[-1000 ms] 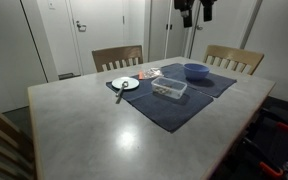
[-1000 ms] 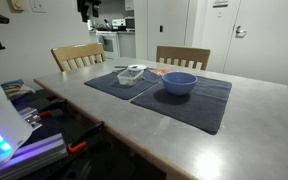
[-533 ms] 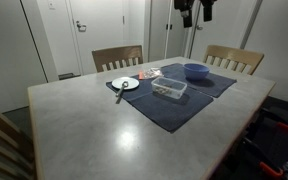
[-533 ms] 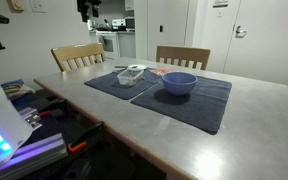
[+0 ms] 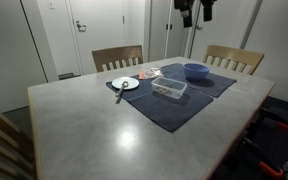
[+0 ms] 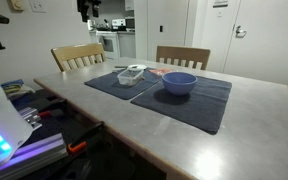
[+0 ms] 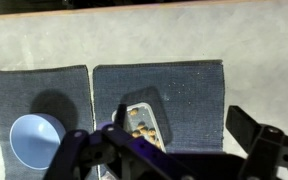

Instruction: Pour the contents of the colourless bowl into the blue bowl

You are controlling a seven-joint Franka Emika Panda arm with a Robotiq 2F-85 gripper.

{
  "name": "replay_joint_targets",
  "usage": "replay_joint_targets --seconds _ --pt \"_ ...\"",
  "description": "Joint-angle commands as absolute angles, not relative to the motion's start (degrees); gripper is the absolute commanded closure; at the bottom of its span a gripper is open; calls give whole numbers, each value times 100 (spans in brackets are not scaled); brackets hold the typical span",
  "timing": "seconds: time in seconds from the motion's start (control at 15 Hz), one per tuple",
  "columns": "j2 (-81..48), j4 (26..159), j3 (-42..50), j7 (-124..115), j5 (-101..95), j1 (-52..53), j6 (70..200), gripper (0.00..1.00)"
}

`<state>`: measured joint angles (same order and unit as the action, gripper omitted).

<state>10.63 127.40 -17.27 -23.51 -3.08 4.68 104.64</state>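
Counter (image 5: 84, 130): pale grey and broad. Everything for the job is clustered toward its far half, with two wooden chairs (image 5: 117, 57) pushed in behind.

Two dark blue cloth mats (image 7: 39, 95) lie side by side and nearly edge to edge. Probably there to catch spills and keep the vessels from sliding.

Claw (image 5: 196, 12): hangs high above the mats, well apart from everything. Jaws spread wide with nothing between them. The wrist view looks straight down on both vessels, so the height reads as a survey position before an approach, not a grasp.

Blue bowl (image 5: 195, 71): upright on one mat, mouth open to the ceiling. It looks empty in the wrist view and is ready to receive.

White plate (image 5: 125, 83): sits on the other mat, near its corner, with a dark utensil leaning off it. Not part of the pour.

Colourless bowl (image 5: 169, 88): upright on the second mat, near the blue bowl but not touching it. Its long side is angled slightly to the mat edge. The rim is free all round for a pinch.

Contents (image 7: 139, 120): small orange-brown bits in the colourless bowl. What they are cannot be made out.

Judgement: pour not yet begun. First comes a descent onto the clear rim.
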Motion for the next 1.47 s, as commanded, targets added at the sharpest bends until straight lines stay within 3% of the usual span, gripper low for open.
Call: replay_joint_targets --seconds 0.0,0.67,1.4 --pt "1052 12732 -1570 -2375 -336 633 10454 0" --pt "950 12682 -1376 -2744 -232 617 10724 0" --pt "1075 13475 -1253 -4467 61 571 12595 0"
